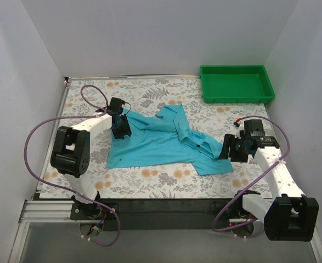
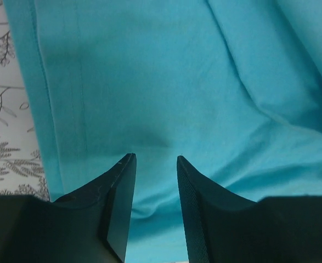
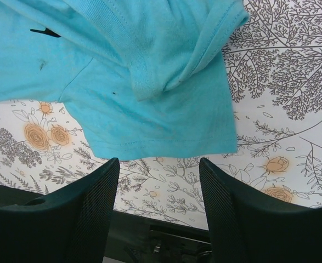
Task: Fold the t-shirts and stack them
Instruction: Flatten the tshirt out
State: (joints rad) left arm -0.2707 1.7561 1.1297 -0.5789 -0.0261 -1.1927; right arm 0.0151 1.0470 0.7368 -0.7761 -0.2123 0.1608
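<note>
One turquoise t-shirt (image 1: 161,143) lies crumpled and partly spread on the flowered table cover, its collar and one sleeve toward the right. My left gripper (image 1: 120,130) hovers low over the shirt's left part, near the hem. In the left wrist view the left gripper (image 2: 155,158) has its jaws apart, and the t-shirt (image 2: 166,82) fills the view beneath them, with nothing pinched. My right gripper (image 1: 226,149) is just off the shirt's right edge. In the right wrist view the right gripper (image 3: 159,161) stands open over bare cover, the t-shirt (image 3: 161,118) hem just ahead.
A green plastic tray (image 1: 236,97) stands at the far right corner of the table. White walls close in the left, back and right sides. The table's black front edge (image 1: 166,204) runs just behind the right gripper.
</note>
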